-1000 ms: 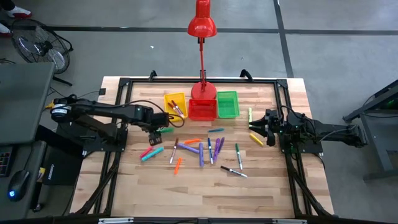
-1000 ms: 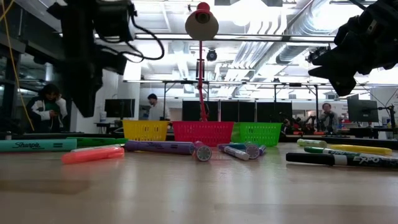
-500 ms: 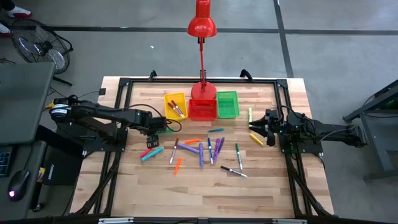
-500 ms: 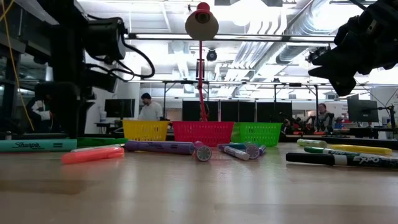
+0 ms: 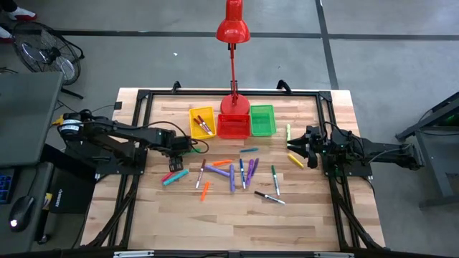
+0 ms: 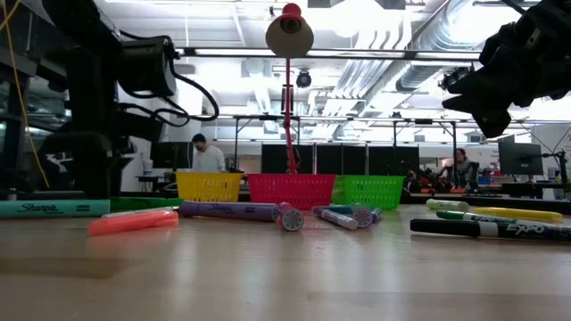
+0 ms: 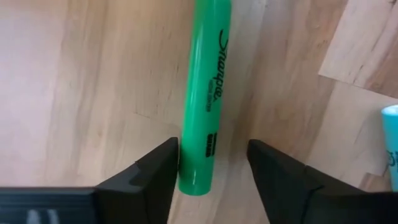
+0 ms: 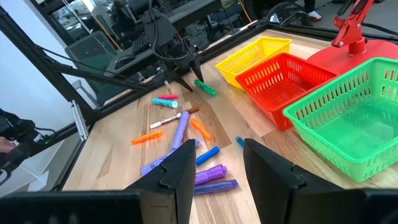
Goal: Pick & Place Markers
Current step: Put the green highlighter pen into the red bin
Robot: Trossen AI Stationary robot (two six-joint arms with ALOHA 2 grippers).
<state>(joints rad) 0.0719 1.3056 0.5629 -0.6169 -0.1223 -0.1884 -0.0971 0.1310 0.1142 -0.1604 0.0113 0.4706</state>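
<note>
Several markers (image 5: 231, 172) in many colours lie flat and scattered on the wooden table. A green marker (image 7: 207, 93) lies apart at the left (image 5: 189, 150). My left gripper (image 7: 213, 163) points down over its end, open, with a finger on each side; it also shows in the high view (image 5: 179, 149). My right gripper (image 8: 217, 169) hangs open and level at the table's right side (image 5: 291, 149), holding nothing. Next to it lie a yellow marker (image 5: 295, 159) and a light green marker (image 5: 288, 132). My left gripper comes at the green marker's end (image 7: 198, 177) from above, its fingers across the marker, which lies flat on the table. One finger (image 7: 163, 163) stands right against the marker's side and the other stands apart. I cannot tell whether the near finger touches.
A yellow bin (image 5: 202, 122) holding a few markers, a red bin (image 5: 234, 126) and a green bin (image 5: 262, 120) stand in a row at the far side. A red lamp's base (image 5: 234, 104) stands behind them. A pink marker and a teal marker (image 5: 173, 175) lie near the left gripper.
My left gripper has come down toward the table over the green marker, still pointing downward. The markers have not moved.
</note>
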